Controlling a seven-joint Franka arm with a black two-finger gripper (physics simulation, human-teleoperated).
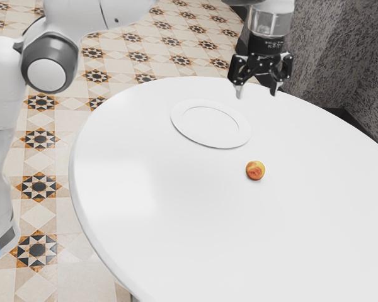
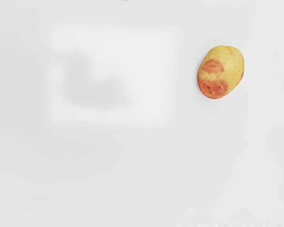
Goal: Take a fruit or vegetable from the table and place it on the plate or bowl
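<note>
A small yellow fruit with red patches (image 1: 255,170) lies on the round white table (image 1: 176,207), a short way in front of a flat white plate (image 1: 210,123). My gripper (image 1: 257,92) hangs open above the table's far edge, behind the plate's right side and well above the fruit, with nothing between its fingers. In the wrist view the same fruit (image 2: 220,72) rests on the bare white tabletop, off to one side of the hand.
The tabletop spreads wide in front of and to the exterior view's right of the fruit. A grey speckled wall (image 1: 340,50) stands close behind the gripper. Patterned floor tiles (image 1: 50,182) lie beyond the table's left edge.
</note>
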